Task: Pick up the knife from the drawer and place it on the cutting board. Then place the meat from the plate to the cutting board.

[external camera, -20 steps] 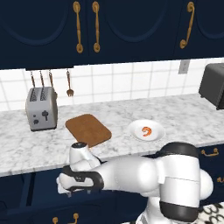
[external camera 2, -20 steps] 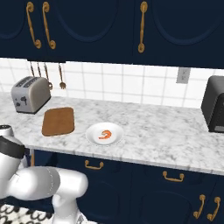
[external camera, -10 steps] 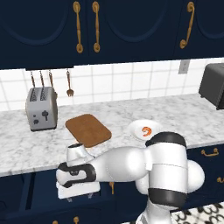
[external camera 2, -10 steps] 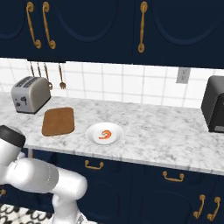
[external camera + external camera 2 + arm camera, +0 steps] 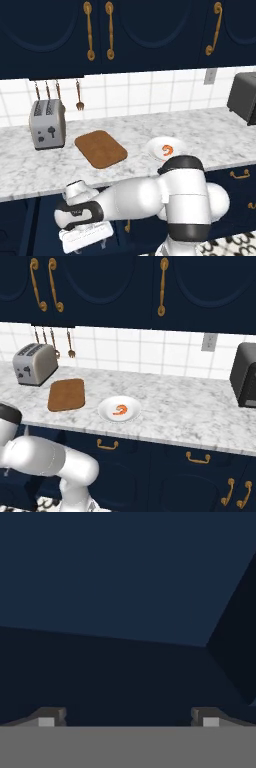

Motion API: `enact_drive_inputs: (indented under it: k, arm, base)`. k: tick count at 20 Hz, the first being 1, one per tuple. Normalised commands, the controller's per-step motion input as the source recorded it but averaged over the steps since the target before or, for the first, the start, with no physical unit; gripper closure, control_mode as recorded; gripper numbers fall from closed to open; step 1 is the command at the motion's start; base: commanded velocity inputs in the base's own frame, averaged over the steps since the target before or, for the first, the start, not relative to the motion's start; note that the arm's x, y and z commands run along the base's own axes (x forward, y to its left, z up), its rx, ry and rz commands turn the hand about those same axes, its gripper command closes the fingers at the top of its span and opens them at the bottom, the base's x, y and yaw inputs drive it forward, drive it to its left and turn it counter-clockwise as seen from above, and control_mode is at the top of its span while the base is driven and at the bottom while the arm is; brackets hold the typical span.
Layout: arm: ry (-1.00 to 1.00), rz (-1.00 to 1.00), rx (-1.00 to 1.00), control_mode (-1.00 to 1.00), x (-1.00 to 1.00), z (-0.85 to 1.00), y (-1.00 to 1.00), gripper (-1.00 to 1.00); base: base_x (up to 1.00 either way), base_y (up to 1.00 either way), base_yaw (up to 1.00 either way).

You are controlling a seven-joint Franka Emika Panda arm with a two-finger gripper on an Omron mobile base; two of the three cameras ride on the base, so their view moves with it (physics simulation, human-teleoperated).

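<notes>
Marble counter (image 5: 20, 170) bore cutting board (image 5: 100, 148), meat (image 5: 169, 149) on plate (image 5: 155, 148) | gripper (image 5: 128, 718) low below counter, jaws wide apart, empty, facing navy panels

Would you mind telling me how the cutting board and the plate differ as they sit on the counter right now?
The cutting board is brown, wooden and rectangular with rounded corners; the plate is white and round. The cutting board is bare, while the plate holds the small orange meat. The cutting board lies nearer the toaster than the plate does. Both lie flat on the marble counter.
</notes>
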Motion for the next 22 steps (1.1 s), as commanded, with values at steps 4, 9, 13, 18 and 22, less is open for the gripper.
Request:
enact_drive_inputs:
  k: [4,9,13,18,22]
  arm:
    - [0.04,0.05,-0.08,-1.00,-0.92,0.00,0.00,-1.00]
    - [-0.17,0.07,-0.01,-1.00,0.32,0.67,0.00,-1.00]
    - [-0.28,0.06,0.04,-1.00,0.80,0.52,0.00,-1.00]
    - [-0.10,0.07,0.00,-1.00,0.85,-0.38,0.00,-1.00]
    - [-0.05,0.07,0.00,-1.00,0.87,-0.55,0.00,-1.00]
  base:
    - [0.00,0.00,0.00]
    - [0.00,0.00,0.00]
    - [0.00,0.00,0.00]
    - [0.00,0.00,0.00]
    - [0.00,0.00,0.00]
